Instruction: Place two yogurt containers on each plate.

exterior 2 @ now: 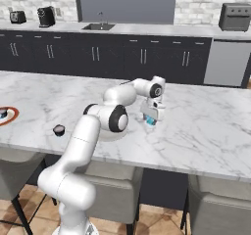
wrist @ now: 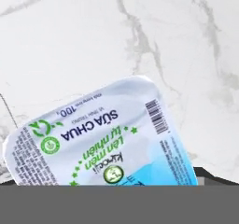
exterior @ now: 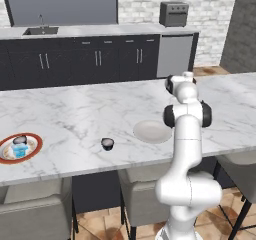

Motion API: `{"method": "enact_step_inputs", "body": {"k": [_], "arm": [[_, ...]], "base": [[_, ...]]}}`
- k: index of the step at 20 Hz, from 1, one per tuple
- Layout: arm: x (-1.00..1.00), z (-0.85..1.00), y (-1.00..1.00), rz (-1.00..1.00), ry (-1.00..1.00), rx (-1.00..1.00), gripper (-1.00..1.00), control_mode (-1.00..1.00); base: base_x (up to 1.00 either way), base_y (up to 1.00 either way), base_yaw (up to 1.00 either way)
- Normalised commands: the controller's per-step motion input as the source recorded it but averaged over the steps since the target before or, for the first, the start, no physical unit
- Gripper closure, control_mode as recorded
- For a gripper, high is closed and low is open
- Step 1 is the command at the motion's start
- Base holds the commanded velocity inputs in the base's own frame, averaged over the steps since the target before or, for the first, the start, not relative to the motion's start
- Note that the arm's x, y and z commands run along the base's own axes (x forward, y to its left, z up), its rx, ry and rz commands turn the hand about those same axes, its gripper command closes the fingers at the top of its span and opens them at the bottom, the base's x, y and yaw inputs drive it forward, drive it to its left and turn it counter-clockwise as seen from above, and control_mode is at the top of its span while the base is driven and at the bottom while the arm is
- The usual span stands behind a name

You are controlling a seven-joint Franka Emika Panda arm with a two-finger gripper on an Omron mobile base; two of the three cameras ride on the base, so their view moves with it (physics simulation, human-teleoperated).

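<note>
So, left base view: dark cup [exterior: 107,143] sits alone on the marble counter [exterior: 75,109]; right base view: gripper [exterior 2: 152,119], jaws spread, straddles the light blue yogurt cup [exterior 2: 151,122] (on the marble); hand view: its printed lid [wrist: 93,139] lies right below.

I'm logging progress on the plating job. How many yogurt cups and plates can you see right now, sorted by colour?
Light blue yogurt cups: 2, one on the red-rimmed plate, one under the hand
Dark yogurt cups: 2
Red-rimmed plates: 1
Plain pale plates: 1
Total: 6
</note>
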Motion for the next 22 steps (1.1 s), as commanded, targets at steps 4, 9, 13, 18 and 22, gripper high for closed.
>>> {"method": "enact_step_inputs", "body": {"k": [4,9,13,18,22], "arm": [[0.01,-0.02,0.0,0.0,-0.22,0.0,-1.0,-1.0],[0.0,-0.21,-0.02,0.0,-0.18,0.0,-1.0,-1.0],[0.0,-0.78,0.03,0.0,-0.03,-0.06,1.0,-1.0],[0.0,-0.39,0.19,0.0,-0.07,-0.01,1.0,-1.0],[0.0,0.0,0.09,0.02,-0.22,0.0,1.0,-1.0]], "base": [[0.0,0.0,0.0],[0.0,0.0,0.0],[0.0,0.0,0.0],[0.0,0.0,0.0],[0.0,0.0,0.0]]}}
